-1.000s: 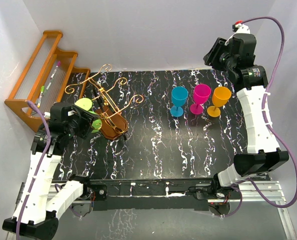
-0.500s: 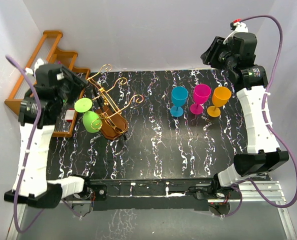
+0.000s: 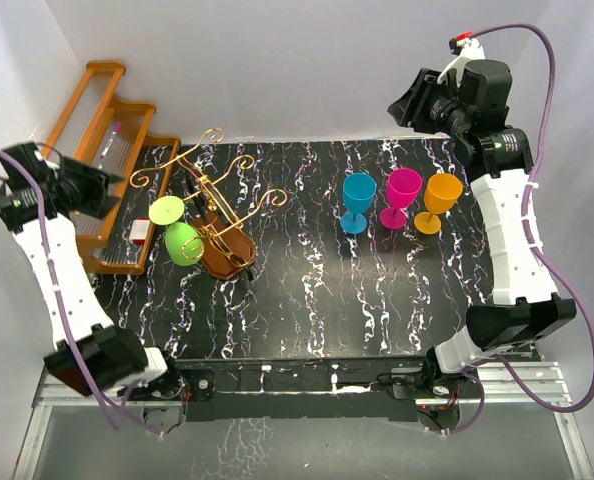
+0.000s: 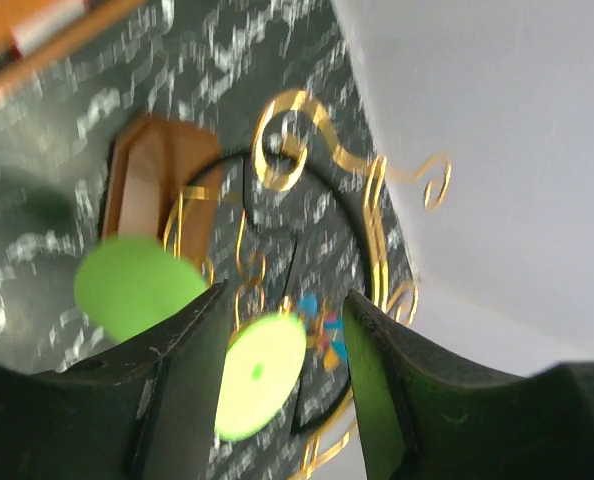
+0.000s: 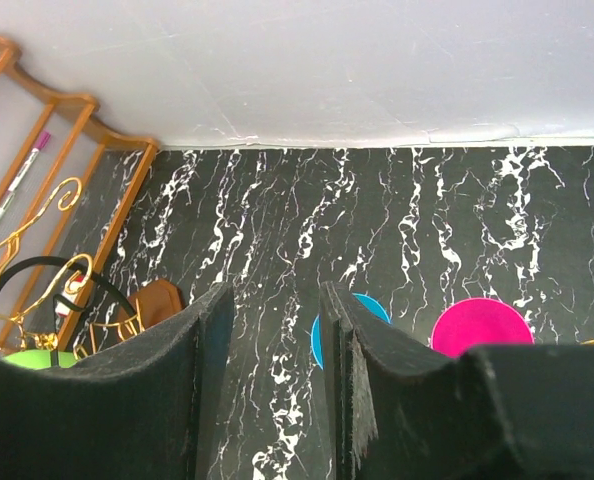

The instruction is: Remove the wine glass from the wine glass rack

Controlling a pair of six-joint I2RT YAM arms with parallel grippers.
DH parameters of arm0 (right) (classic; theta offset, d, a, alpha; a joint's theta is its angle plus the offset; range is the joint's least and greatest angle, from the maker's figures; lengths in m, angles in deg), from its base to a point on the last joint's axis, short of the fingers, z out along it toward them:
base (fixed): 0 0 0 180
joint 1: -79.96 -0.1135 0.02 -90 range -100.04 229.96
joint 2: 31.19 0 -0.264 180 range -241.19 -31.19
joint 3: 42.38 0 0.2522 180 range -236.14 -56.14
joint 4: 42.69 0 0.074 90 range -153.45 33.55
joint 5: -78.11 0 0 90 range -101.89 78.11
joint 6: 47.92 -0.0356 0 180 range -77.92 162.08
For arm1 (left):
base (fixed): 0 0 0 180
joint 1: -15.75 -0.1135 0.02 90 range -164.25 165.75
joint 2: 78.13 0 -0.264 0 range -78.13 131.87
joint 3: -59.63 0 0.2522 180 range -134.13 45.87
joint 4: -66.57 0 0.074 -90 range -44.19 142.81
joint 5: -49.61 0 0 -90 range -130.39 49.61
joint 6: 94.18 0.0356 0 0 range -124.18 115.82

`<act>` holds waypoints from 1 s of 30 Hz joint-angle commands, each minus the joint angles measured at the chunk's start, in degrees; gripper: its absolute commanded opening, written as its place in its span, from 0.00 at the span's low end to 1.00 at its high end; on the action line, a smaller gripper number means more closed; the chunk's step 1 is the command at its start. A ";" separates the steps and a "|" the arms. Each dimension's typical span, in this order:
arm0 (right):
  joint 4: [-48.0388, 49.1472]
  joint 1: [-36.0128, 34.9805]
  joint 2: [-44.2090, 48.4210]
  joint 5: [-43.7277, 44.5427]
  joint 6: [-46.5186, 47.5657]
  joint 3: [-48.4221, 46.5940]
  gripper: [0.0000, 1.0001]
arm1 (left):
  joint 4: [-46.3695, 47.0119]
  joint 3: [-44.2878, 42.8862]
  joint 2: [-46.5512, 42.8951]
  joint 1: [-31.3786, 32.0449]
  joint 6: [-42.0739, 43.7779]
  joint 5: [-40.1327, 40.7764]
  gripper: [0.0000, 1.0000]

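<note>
The lime-green wine glass [image 3: 180,232] hangs tilted on the gold wire wine glass rack [image 3: 213,187], its round foot up and to the left and its bowl beside the rack's brown oval base [image 3: 227,254]. My left gripper [image 3: 99,190] is open and empty, raised at the far left and apart from the glass. In the left wrist view the glass foot [image 4: 262,372] shows between my open fingers [image 4: 192,350], with the bowl [image 4: 137,290] and wire scrolls [image 4: 295,150] beyond. My right gripper [image 3: 415,104] is open and empty, high at the back right.
An orange-brown stepped wooden shelf [image 3: 89,130] with pens stands at the far left under my left arm. A blue [image 3: 358,201], a pink [image 3: 402,196] and an orange glass [image 3: 440,201] stand upright at the right. The blue glass [image 5: 373,309] and the pink glass [image 5: 477,325] also show in the right wrist view.
My left arm has swung up and back to the left, away from the green glass, which stays on the rack. My right gripper has shifted slightly left.
</note>
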 commanded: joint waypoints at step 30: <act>7.11 -1.00 5.03 -8.16 -1.28 2.93 0.42 | -3.84 19.53 -13.64 -0.18 3.19 -15.95 0.50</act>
